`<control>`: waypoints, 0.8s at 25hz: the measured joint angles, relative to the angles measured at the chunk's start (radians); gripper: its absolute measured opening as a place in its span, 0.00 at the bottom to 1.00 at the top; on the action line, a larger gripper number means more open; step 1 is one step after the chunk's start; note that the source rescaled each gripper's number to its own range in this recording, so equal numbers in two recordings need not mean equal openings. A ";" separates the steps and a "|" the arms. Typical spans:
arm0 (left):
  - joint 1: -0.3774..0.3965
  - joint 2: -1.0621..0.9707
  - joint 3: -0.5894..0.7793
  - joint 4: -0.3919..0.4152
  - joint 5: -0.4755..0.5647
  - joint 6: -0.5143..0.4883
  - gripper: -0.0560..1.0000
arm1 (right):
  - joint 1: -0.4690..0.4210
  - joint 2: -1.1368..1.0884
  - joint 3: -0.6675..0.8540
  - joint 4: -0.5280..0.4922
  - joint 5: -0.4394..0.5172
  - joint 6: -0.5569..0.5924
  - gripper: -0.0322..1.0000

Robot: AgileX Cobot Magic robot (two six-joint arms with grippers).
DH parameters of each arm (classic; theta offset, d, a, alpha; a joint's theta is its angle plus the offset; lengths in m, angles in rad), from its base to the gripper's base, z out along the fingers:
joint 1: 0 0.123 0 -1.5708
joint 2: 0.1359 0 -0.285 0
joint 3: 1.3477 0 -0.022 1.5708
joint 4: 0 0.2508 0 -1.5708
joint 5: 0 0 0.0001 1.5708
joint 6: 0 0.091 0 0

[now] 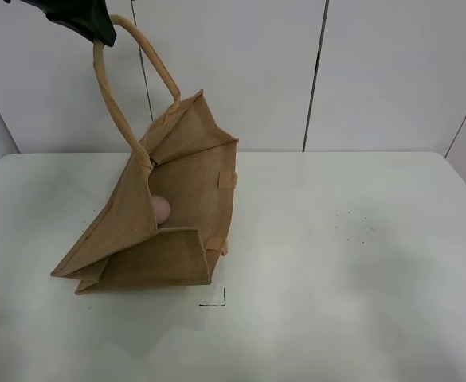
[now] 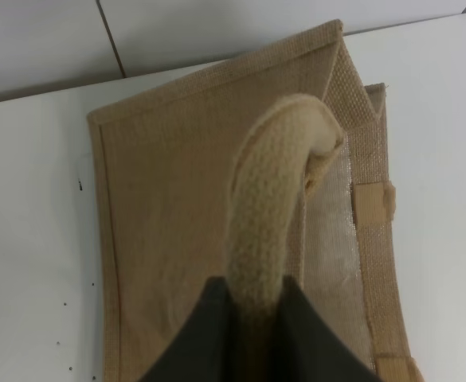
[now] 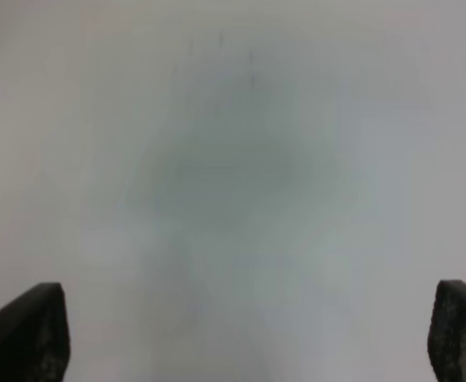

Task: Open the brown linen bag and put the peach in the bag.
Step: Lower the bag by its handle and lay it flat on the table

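The brown linen bag (image 1: 173, 207) rests on the white table (image 1: 336, 263), its mouth held open and lifted on one side. My left gripper (image 1: 97, 32) is high at the upper left, shut on one tan loop handle (image 1: 109, 95) and pulling it up. In the left wrist view the handle (image 2: 276, 215) runs between the dark fingers (image 2: 209, 342) above the bag (image 2: 169, 207). The peach (image 1: 161, 209) lies inside the bag, partly hidden by the near wall. My right gripper (image 3: 248, 338) is open over bare table and is out of the exterior view.
A small black corner mark (image 1: 219, 301) is on the table just in front of the bag. Faint dark specks (image 1: 358, 227) dot the table at the right. White wall panels (image 1: 376, 72) stand behind the table.
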 joint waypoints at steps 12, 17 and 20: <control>0.000 0.028 0.002 -0.011 0.000 0.002 0.05 | 0.005 -0.202 0.000 -0.010 0.000 0.000 1.00; 0.000 0.128 0.060 -0.067 -0.050 0.022 0.05 | 0.005 -0.202 0.000 -0.012 0.000 0.000 1.00; 0.000 0.235 0.095 -0.087 -0.086 0.040 0.05 | 0.005 -0.202 0.000 -0.012 0.000 0.000 1.00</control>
